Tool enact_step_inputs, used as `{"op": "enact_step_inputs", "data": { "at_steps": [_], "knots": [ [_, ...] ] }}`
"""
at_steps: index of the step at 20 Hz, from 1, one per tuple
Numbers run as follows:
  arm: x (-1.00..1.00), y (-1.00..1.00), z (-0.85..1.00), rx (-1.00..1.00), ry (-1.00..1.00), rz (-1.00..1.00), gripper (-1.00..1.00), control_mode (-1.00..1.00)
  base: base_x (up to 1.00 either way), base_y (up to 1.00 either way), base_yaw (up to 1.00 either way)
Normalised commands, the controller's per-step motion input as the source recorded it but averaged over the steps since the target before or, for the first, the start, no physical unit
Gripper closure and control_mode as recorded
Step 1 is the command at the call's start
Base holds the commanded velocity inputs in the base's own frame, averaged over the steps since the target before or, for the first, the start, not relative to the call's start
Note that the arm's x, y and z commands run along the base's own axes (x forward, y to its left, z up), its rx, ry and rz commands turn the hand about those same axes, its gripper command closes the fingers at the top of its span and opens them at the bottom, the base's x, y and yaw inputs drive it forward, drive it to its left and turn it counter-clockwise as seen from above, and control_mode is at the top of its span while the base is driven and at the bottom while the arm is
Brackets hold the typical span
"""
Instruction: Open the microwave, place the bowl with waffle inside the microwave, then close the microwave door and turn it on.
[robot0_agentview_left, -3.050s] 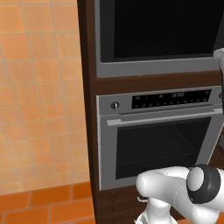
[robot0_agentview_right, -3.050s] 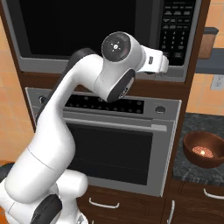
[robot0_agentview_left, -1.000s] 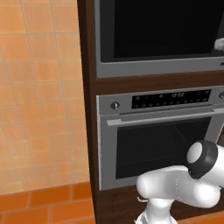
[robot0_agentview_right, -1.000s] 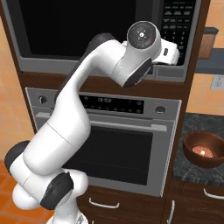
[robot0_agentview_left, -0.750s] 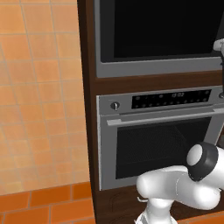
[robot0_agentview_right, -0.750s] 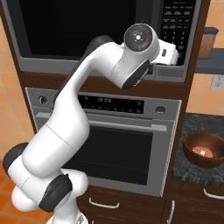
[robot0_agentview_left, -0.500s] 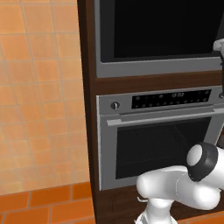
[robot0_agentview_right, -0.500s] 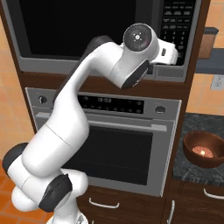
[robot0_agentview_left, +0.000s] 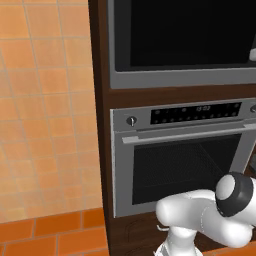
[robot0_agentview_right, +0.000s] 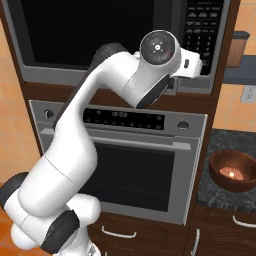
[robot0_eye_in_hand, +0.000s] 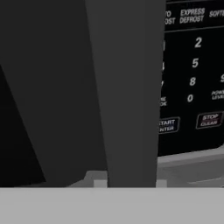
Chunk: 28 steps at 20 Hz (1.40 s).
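Door-opening step. White arm's two-finger gripper (robot0_agentview_right: 200, 65) sits at the grey vertical door handle (robot0_eye_in_hand: 127, 92) of the black-glass, silver-framed microwave (robot0_agentview_right: 100, 35); whether it grips cannot be told. Brown waffle bowl (robot0_agentview_right: 232, 171) waits on the right-hand counter. Next: pull outward.

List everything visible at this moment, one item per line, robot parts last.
microwave: one, black glass front in a silver-grey frame, built into dark wood, above the oven
microwave door: one, black glass, closed
keypad: one, black with white labels, microwave's right side
oven: one, silver, below the microwave
bowl: one, brown, on the dark counter right of the oven
wall tiles: orange, left of the cabinet
arm: one, white, raised to the microwave's right side
gripper: one, around the door's vertical handle
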Motion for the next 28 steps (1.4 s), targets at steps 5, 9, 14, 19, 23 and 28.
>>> {"op": "enact_step_inputs", "data": {
  "at_steps": [5, 9, 14, 19, 23, 28],
  "knots": [
    [-0.99, 0.5, 0.5, 0.0, -0.11, 0.09, 1.0, -1.0, 0.0, 0.0, 0.0],
    [-1.0, 0.47, 0.37, 0.0, -0.11, 0.09, 1.0, -1.0, 0.0, 0.0, 0.0],
    [-1.0, 0.41, 0.22, -0.01, -0.04, 0.05, 1.0, -1.0, 0.0, 0.0, 0.0],
    [-0.89, 0.25, 0.14, -0.02, 0.0, 0.01, -1.0, -1.0, 0.0, 0.0, 0.0],
    [-1.0, -0.06, 0.11, 0.01, -0.11, 0.0, -1.0, -1.0, 0.0, 0.0, 0.0],
    [-1.0, -0.25, 0.09, 0.1, -0.33, 0.05, -1.0, -1.0, 0.0, 0.0, 0.0]
  ]
}}
